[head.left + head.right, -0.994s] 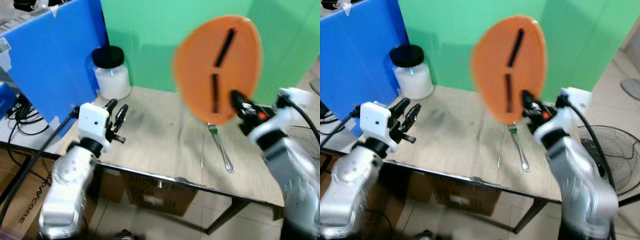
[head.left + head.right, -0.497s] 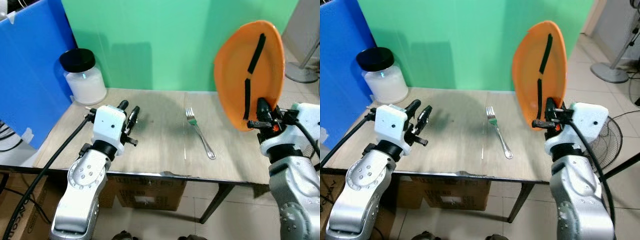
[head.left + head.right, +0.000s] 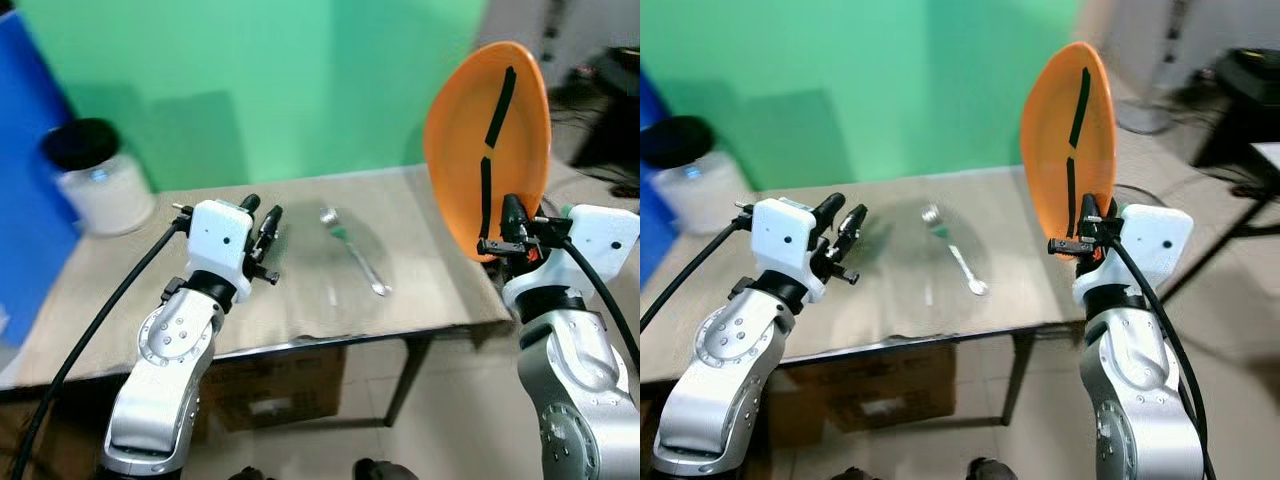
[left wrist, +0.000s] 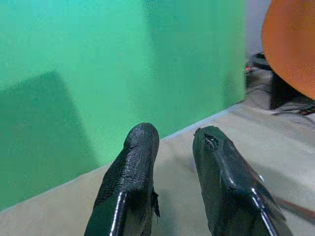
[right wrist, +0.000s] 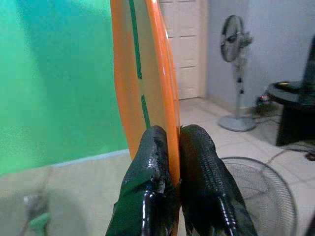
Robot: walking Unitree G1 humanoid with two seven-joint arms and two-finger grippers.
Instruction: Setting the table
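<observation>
The right gripper (image 5: 170, 147) pinches the orange plate's (image 3: 490, 140) rim, holding it upright, ready for the table (image 3: 300, 300). The left gripper (image 4: 172, 157) waits empty, slightly open, near the fork (image 3: 352, 250).

Motion blur smears the fork (image 3: 352, 250) beyond the left gripper (image 3: 264, 222), tines unreadable. The jar (image 3: 92, 178) off to that gripper's side is soft too. The orange plate (image 5: 145, 78) runs off the right wrist view's top edge, its lower rim hidden between the right gripper (image 5: 170, 147) fingers.
</observation>
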